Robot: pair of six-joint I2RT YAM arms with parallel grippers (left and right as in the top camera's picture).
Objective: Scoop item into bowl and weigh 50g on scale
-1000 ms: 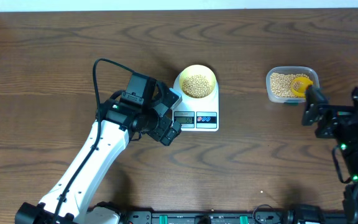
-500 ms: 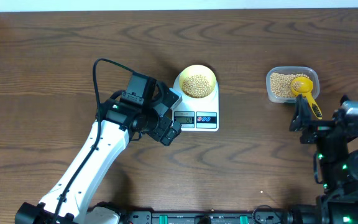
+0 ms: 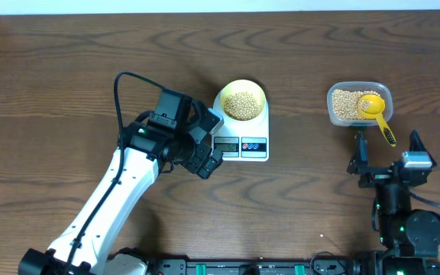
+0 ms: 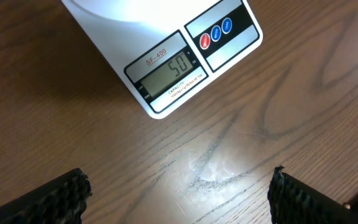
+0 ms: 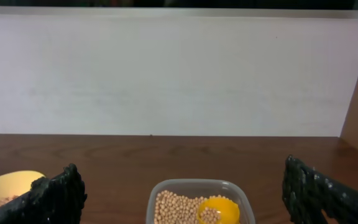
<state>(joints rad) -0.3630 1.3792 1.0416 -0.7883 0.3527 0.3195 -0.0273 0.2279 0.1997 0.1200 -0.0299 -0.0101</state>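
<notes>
The pale yellow-green bowl stands on the white scale, filled with tan beans. In the left wrist view the scale's display reads 50. My left gripper is open and empty just in front of the scale's left corner, over bare wood. My right gripper is open and empty, in front of the clear container, apart from it. The right wrist view looks at the container, and the bowl shows at the left edge.
The clear container holds more beans and the bright yellow scoop. The scoop holds some beans, and its handle sticks out over the container's front rim. A white wall runs behind the table's far edge.
My right arm has drawn back from the scoop's handle toward the table's front and turned to face the container. The scoop stays in the container. The left arm has not moved.
</notes>
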